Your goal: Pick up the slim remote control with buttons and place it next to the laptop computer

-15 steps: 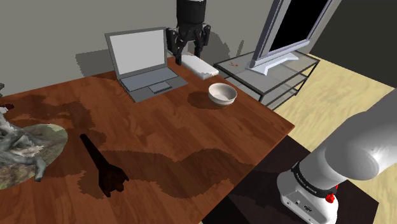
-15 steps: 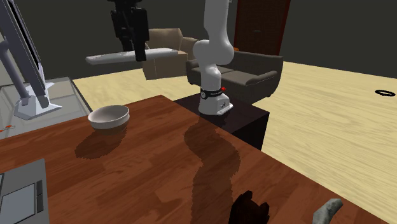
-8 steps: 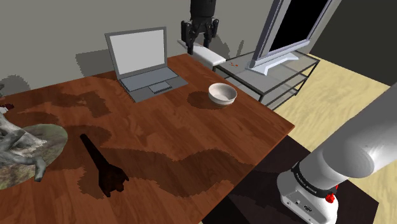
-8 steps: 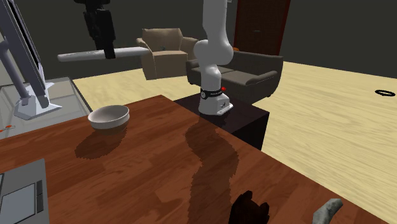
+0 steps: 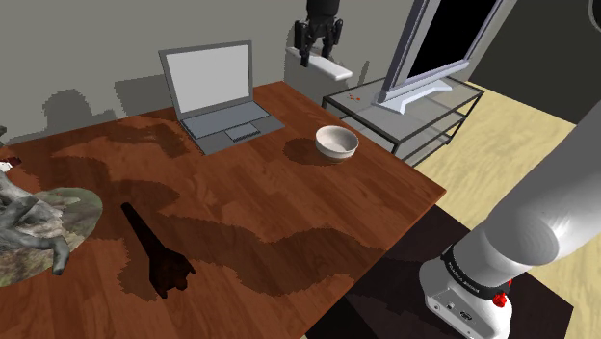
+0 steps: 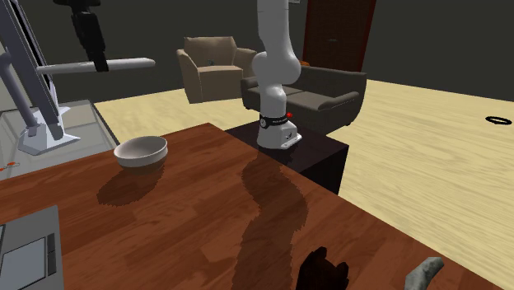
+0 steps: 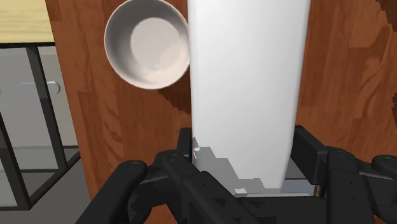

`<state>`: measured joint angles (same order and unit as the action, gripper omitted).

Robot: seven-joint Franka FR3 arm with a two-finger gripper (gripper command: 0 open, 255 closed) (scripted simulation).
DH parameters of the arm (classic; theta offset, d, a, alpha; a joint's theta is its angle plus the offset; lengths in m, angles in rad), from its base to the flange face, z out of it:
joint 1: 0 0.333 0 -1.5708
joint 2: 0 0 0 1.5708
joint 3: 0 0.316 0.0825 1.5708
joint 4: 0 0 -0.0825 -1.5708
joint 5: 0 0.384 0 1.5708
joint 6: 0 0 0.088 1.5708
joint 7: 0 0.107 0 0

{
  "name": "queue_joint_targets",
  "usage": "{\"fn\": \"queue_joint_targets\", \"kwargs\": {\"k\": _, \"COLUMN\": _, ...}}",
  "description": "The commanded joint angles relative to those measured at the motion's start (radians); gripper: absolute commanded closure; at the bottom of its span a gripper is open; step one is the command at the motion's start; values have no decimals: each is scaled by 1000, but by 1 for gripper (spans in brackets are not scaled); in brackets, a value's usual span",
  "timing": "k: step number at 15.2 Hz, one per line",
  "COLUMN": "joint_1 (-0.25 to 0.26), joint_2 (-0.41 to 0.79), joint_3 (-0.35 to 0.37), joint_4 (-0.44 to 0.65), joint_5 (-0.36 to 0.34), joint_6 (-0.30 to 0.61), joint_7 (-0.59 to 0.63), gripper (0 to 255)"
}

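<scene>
- Laptop [image 5: 217, 101] sits open near the far edge of the table [image 5: 289, 221], screen upright. In the shoulder view it lies at about 8 o'clock from the gripper [image 5: 318, 53].
- Fingers [image 7: 312, 156] are clamped across the short width of the slim white remote [image 5: 332, 69], which hangs high above the table's far corner. No buttons can be made out on it.
- Long axis of the remote runs roughly 10 to 4 o'clock in the shoulder view. In the second exterior view it lies nearly level, 9 to 3 o'clock.
- Bare wood between the laptop and the bowl [image 5: 337, 143], at the laptop's 4 o'clock, looks like the open landing room between these 2.
- Glass TV stand [image 5: 405, 106] with its monitor [image 5: 438, 39] flanks the gripper at 3 o'clock. The likely risk on the way down is an end of the remote swinging into the stand or the laptop's screen.
</scene>
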<state>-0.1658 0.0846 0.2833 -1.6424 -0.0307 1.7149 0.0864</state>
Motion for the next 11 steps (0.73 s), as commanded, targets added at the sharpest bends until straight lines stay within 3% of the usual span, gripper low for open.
{"fn": "queue_joint_targets", "kwargs": {"k": 1, "joint_1": -16, "joint_2": 41, "joint_3": -15, "joint_4": 47, "joint_5": -10, "joint_6": -7, "joint_7": -32, "gripper": 255}}
{"fn": "queue_joint_targets", "kwargs": {"k": 4, "joint_1": -44, "joint_2": 113, "joint_3": -40, "joint_4": 143, "joint_5": -25, "joint_6": -31, "joint_7": -86, "gripper": 255}}
{"fn": "queue_joint_targets", "kwargs": {"k": 11, "joint_1": -47, "joint_2": 108, "joint_3": -42, "joint_4": 41, "joint_5": -24, "joint_6": 65, "joint_7": -86, "gripper": 255}}
